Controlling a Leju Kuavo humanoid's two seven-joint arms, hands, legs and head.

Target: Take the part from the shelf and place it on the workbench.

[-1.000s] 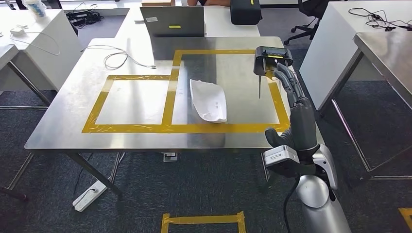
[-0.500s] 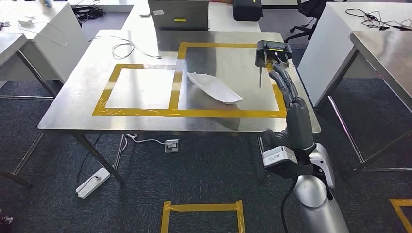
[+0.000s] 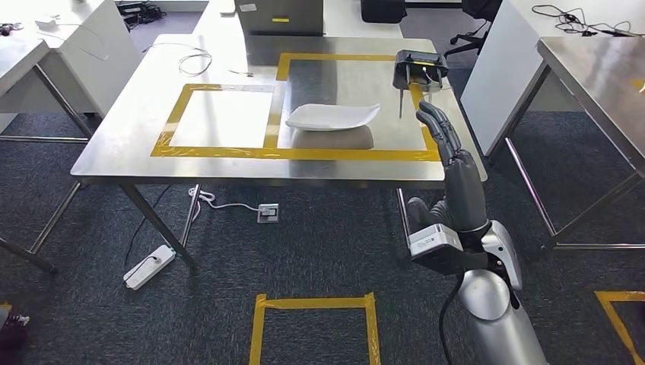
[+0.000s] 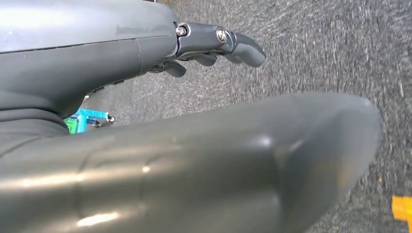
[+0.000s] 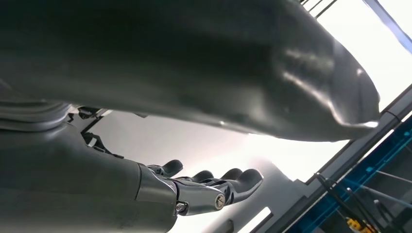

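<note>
Already the white part lies on your workbench, inside the taped yellow frame. Your right hand hangs empty, fingers spread; your left hand, fingers loosely curled, holds nothing. Next, likely withdrawal.

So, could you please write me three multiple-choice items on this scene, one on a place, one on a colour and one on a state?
1. Where does the white part lie?
A. Inside the right-hand taped frame on the steel workbench
B. On the carpet
C. On the black device

2. What colour is the tape marking the frames?
A. Blue
B. Yellow
C. Red

3. What is the state of the right hand?
A. Gripping the part
B. Open, holding nothing
C. Pressing the black device

Answers: 1 A, the part rests within the right frame. 2 B, the strips are yellow. 3 B, the fingers are extended above the table edge, holding nothing.
</note>
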